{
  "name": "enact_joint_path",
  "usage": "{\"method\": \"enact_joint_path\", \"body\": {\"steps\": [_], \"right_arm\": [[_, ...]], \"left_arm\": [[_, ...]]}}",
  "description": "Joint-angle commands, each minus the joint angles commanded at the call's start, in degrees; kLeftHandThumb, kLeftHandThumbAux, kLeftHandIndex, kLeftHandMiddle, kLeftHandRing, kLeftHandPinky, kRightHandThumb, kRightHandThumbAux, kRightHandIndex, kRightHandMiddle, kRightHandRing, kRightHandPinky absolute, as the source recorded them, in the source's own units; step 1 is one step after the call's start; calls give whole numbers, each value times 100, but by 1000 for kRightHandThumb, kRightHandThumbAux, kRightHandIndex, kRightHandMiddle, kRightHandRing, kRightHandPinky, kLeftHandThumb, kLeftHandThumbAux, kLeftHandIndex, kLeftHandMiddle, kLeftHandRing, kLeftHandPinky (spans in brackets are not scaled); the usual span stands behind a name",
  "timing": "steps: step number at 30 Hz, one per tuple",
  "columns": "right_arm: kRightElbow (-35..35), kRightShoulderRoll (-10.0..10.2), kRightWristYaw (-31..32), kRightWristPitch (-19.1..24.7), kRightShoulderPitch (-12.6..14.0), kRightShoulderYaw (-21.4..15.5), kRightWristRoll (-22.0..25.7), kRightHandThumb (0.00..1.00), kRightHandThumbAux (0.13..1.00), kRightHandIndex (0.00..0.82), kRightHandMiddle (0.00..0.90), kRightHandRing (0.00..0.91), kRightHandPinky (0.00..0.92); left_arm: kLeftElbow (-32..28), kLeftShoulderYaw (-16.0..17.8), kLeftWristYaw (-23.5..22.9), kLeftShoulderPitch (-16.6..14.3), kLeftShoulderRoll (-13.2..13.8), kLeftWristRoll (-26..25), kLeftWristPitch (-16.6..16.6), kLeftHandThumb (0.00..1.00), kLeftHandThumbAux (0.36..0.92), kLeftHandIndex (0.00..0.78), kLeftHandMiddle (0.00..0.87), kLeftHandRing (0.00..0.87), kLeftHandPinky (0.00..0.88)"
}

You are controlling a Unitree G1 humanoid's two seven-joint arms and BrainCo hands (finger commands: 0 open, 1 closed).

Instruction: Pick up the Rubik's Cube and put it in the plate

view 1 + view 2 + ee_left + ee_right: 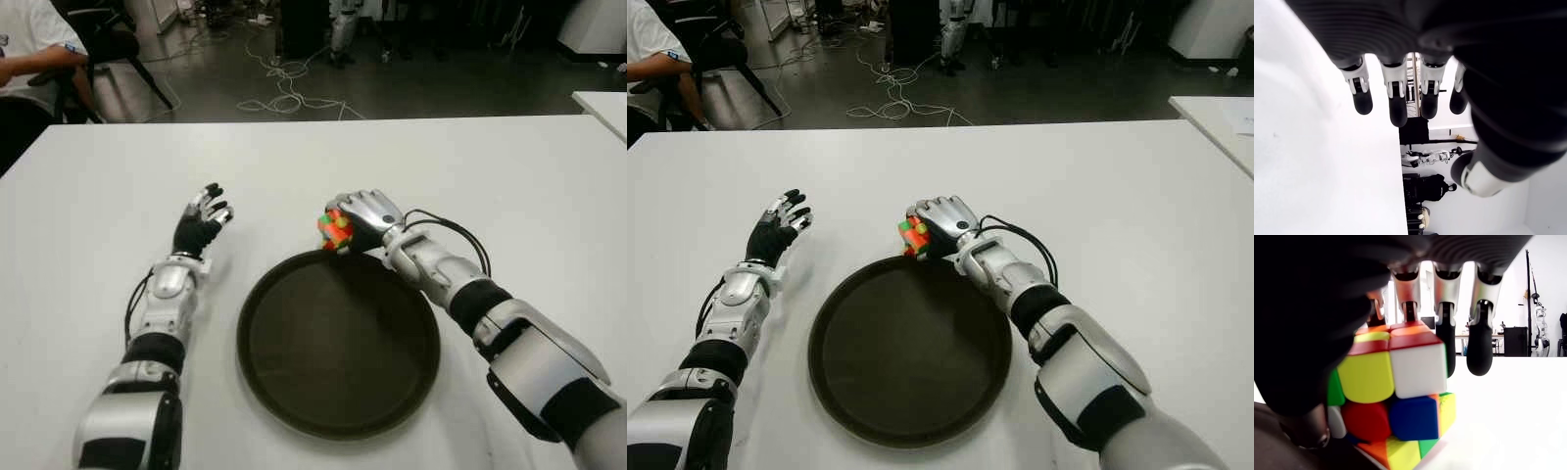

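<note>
At the far rim of the dark round plate point(294, 411), my right hand point(364, 217) is curled over the Rubik's Cube point(334, 231), thumb pressed to one side and the fingers point(1480, 347) draped over the top and far face, so the cube is pinched between them. Whether it is lifted clear or its lower corner touches the rim or the table, I cannot tell; it sits right at the plate's edge, not yet over its middle. I judge the cube light and rigid, but its glossy plastic faces look slippery and the layers can twist, so the sound hold is across two opposite flat faces, squeezing square rather than on corners or edges, where it could pivot out. My grip looks a little high and off to one side, so I would keep the carry short and low. My left hand point(203, 223) shows well left of the plate with fingers spread and holding nothing. Underneath is a plain white table point(509, 176), smooth and bare around the plate, offering little friction if the cube drops. Beyond the table's far edge lies a dim floor with loose cables point(284, 83), and a seated person point(29, 44) shows at the far left corner.
</note>
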Motion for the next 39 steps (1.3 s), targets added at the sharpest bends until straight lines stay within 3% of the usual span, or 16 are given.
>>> {"method": "enact_joint_path", "body": {"steps": [14, 39], "right_arm": [[13, 50, 36, 148, -4, -28, 30, 685, 732, 427, 653, 647, 630], [77, 101, 124, 252, -39, -38, 52, 686, 732, 427, 661, 668, 674]], "left_arm": [[143, 44, 55, -46, -1, -28, -1, 195, 714, 60, 127, 112, 73], [170, 39, -11, -91, 34, -5, 71, 203, 736, 50, 112, 102, 77]]}}
